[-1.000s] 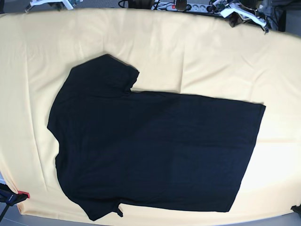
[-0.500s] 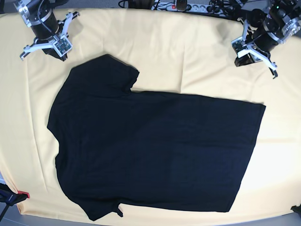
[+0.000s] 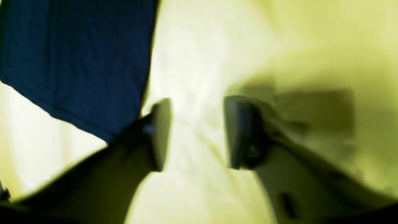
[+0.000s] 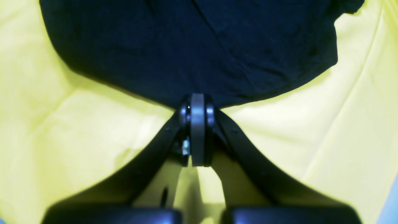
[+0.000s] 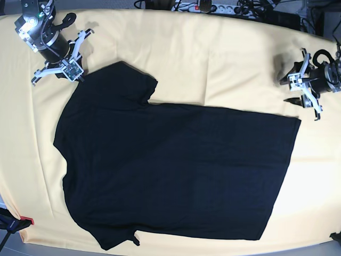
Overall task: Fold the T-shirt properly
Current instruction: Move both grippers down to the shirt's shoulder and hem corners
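You are looking at the T-shirt (image 5: 176, 165) lying flat and plain side up across the middle of the pale yellow tablecloth (image 5: 224, 58), and everything else is best placed against it. Its body is stretching toward the base view's right, ending in a straight hem there, while the sleeves and shoulders are sitting at that view's left, with one sleeve poking toward the far edge of the cloth. Your right gripper (image 5: 72, 72) is hovering just beside that far sleeve, at the shirt's upper-left corner in the base view; in its wrist view the right gripper (image 4: 197, 102) is showing its jaws pressed together with nothing between them, the tip sitting right at the curved edge of the T-shirt (image 4: 192, 46), and you cannot tell whether it is touching the fabric. Your left gripper (image 5: 297, 92) is hanging just beyond the shirt's hem corner at the base view's right, over bare tablecloth. In the blurred left wrist view the left gripper (image 3: 197, 133) is holding its jaws spread apart with only tablecloth (image 3: 199, 56) showing in the gap, and a corner of the T-shirt (image 3: 77, 59) is lying beside one of the fingers (image 3: 160, 133).
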Action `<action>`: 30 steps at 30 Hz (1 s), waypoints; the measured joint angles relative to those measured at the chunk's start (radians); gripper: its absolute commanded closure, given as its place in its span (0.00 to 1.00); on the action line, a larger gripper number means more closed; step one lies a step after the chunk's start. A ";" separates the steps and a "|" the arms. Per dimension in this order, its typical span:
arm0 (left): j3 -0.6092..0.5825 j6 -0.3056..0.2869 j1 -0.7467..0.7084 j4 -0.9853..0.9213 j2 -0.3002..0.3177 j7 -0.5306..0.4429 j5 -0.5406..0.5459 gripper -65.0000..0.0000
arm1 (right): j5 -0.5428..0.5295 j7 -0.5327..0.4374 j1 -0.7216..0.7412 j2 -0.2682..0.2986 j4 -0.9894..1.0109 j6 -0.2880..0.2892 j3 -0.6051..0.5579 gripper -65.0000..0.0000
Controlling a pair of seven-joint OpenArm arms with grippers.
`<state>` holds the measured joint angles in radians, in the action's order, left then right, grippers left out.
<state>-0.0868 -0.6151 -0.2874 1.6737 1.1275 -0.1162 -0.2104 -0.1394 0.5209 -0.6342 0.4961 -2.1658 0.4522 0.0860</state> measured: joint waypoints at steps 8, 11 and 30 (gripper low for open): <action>-0.395 0.091 0.382 -0.153 -0.001 -0.039 -0.122 0.47 | -0.017 -0.002 0.000 0.000 0.000 0.000 0.000 1.00; -0.527 0.117 0.511 -0.200 -0.006 -0.037 -0.131 0.47 | -0.018 -0.002 0.000 -0.001 0.000 0.001 0.000 1.00; -0.856 0.148 0.909 -0.455 -0.127 -0.037 -0.201 0.47 | -0.018 -0.002 0.000 -0.003 0.000 0.000 0.000 1.00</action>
<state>-0.9424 -0.4667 0.6212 1.2190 1.0000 -0.1535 -0.4110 -0.1570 0.5190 -0.6342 0.4927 -2.1658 0.4526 0.0860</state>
